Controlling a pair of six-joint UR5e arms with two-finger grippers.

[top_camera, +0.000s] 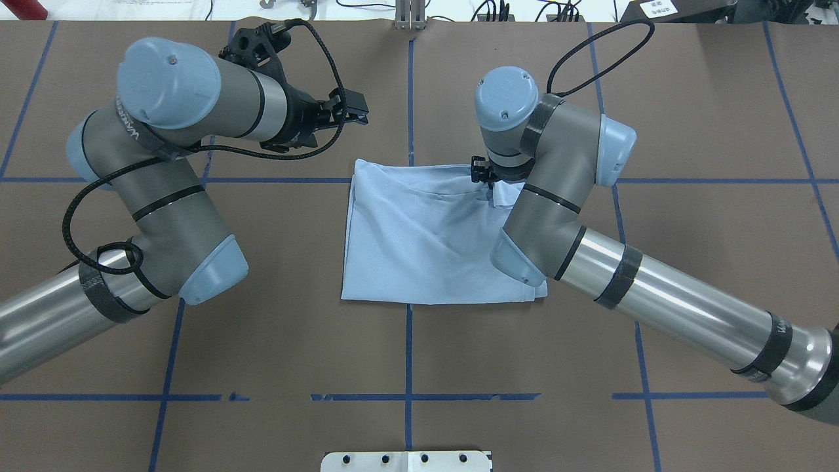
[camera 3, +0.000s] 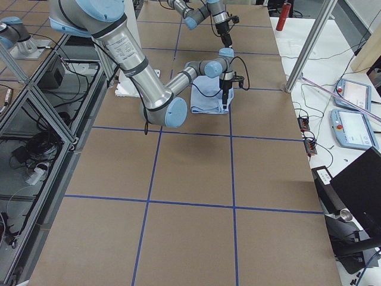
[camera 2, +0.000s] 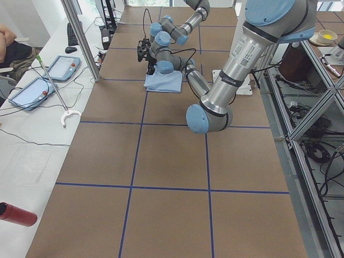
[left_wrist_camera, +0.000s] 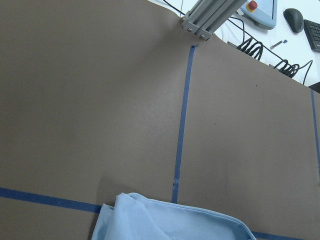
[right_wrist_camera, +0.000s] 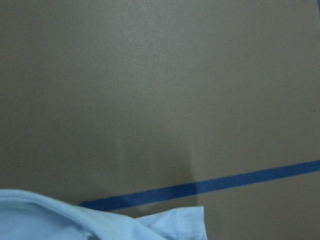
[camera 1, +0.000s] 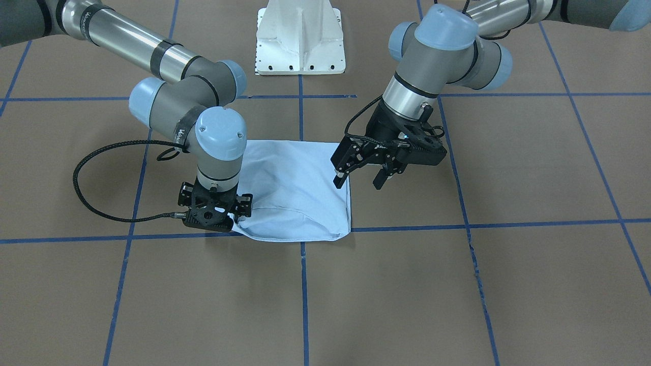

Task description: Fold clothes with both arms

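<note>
Beneath the right gripper point(camera 1: 226, 216), set low on one corner, lies the folded T-shirt point(camera 1: 295, 188); jaw state cannot be told. Over the opposite edge hovers the left gripper point(camera 1: 358, 179), jaws spread and empty

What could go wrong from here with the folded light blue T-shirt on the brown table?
The right arm's black two-finger gripper sits low on a corner of the light blue folded T-shirt, jaw state unclear; if it rises with cloth caught, the fold could drag open. The left arm's black gripper hangs open near the opposite edge, holding nothing, so that side is unpinned.
</note>
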